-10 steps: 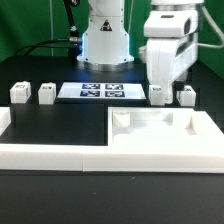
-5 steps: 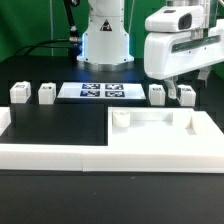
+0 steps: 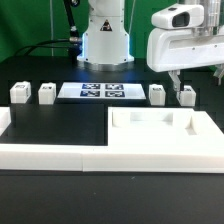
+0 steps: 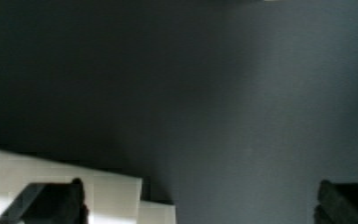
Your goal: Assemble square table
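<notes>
The white square tabletop (image 3: 160, 133) lies at the front on the exterior view's right, rim up. Four small white legs stand in a row behind it: two on the left (image 3: 17, 93) (image 3: 46, 94) and two on the right (image 3: 157, 94) (image 3: 187, 96). My gripper (image 3: 180, 80) hangs above the two right legs, clear of them. In the wrist view its fingers (image 4: 51, 205) are wide apart with dark table and a white part's corner between them, so it is open and empty. A white part (image 4: 43, 175) shows at the edge of the wrist view; I cannot tell which part it is.
The marker board (image 3: 100, 91) lies flat at the back middle, in front of the arm's base (image 3: 105, 40). A long low white border rail (image 3: 50, 152) runs along the front left and meets the tabletop.
The gripper has moved toward the exterior view's right, from between the two right legs to near the rightmost one. The parts have not moved.
</notes>
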{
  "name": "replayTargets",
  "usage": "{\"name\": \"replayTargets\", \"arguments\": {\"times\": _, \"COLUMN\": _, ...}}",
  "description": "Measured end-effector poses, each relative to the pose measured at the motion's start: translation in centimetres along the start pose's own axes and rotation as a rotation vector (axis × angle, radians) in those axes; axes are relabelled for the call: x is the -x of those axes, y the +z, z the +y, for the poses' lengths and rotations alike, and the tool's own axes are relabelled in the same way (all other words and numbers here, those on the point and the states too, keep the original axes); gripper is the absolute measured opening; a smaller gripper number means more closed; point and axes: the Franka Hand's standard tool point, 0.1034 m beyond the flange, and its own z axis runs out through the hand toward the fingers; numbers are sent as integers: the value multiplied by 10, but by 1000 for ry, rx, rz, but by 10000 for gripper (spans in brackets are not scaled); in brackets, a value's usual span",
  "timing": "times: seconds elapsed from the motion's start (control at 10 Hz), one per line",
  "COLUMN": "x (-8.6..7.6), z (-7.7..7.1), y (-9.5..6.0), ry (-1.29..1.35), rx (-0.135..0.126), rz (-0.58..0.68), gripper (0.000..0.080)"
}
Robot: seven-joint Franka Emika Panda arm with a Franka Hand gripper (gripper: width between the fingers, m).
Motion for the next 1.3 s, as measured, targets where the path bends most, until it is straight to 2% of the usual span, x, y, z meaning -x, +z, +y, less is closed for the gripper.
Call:
{"name": "replayTargets", "arguments": {"times": 0.4, "x": 2, "z": 0, "y": 0, "ry": 0, "rx": 3, "rz": -38, "gripper": 649}}
{"name": "replayTargets", "arguments": {"times": 0.5, "x": 10, "z": 0, "y": 1, "ry": 23, "rx": 13, "rz": -97, "gripper": 649}}
{"name": "replayTargets", "arguments": {"times": 0.6, "x": 27, "z": -8, "y": 1, "ry": 99, "rx": 57, "rz": -232, "gripper": 649}}
{"name": "replayTargets", "arguments": {"times": 0.7, "x": 34, "z": -14, "y": 3, "ry": 106, "rx": 87, "rz": -315, "gripper": 649}}
{"name": "replayTargets", "arguments": {"times": 0.8, "x": 42, "z": -12, "y": 8, "ry": 111, "rx": 103, "rz": -398, "gripper": 649}}
{"name": "replayTargets", "arguments": {"times": 1.1, "x": 45, "z": -10, "y": 10, "ry": 123, "rx": 103, "rz": -590, "gripper": 649}}
{"name": "replayTargets", "arguments": {"times": 1.3, "x": 50, "z": -7, "y": 10, "ry": 127, "rx": 113, "rz": -705, "gripper": 649}}
